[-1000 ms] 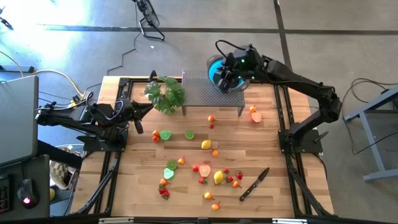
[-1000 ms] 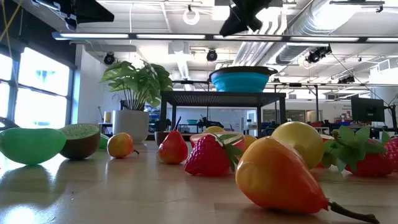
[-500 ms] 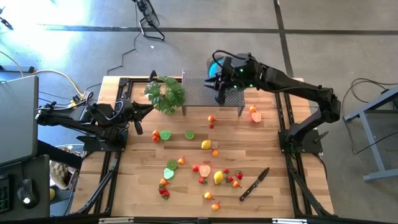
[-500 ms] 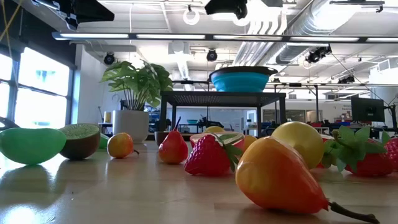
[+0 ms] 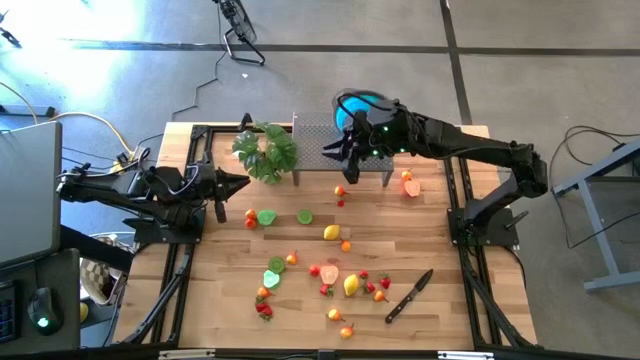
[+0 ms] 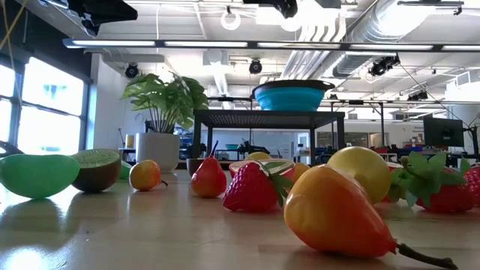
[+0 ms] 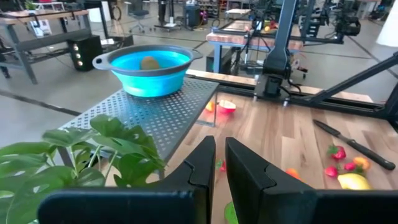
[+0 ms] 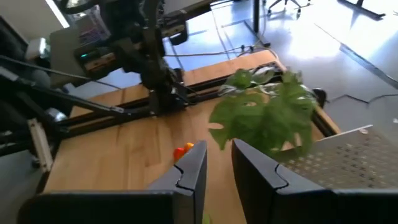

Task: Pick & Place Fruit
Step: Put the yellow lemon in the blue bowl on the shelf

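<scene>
Fruit lies scattered on the table in front of the perforated shelf; one brown piece sits in the blue bowl on the shelf. The right gripper, a second ago over the bowl, has swung off to the shelf's plant side, jaws nearly closed and empty: judged a completed drop, next pick pending. The left gripper waits beside the plant, jaws nearly closed, empty.

1. High view: directly overhead, covering the whole table.
2. Low view: at tabletop level, fruit close, facing the blue bowl.
3. Wrist views: forward past each arm's fingers; both share the plant.
</scene>
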Available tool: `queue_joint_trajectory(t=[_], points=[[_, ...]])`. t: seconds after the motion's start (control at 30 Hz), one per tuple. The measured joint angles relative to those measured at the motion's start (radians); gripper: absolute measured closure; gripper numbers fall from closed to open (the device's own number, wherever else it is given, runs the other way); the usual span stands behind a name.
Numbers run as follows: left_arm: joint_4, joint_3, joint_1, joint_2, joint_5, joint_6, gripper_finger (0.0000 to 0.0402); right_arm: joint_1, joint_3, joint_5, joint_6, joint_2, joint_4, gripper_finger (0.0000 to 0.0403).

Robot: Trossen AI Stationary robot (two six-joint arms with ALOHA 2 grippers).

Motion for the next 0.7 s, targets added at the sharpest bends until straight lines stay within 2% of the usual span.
queue_joint_trajectory(t=[0.2,0.33,0.7], points=[[0.000,0.000,0.000,0.000,0.000,0.000,0.0367,0.027,0.000,0.030,-0.034,0.000,0.000,0.0335],[0.000,0.000,0.000,0.000,0.000,0.000,0.0367,0.039,0.000,0.060,0.015,0.000,0.000,0.0334],[0.000,0.000,0.000,0.000,0.000,0.000,0.0367,0.041,0.000,0.047,0.044,0.000,0.000,0.0334]])
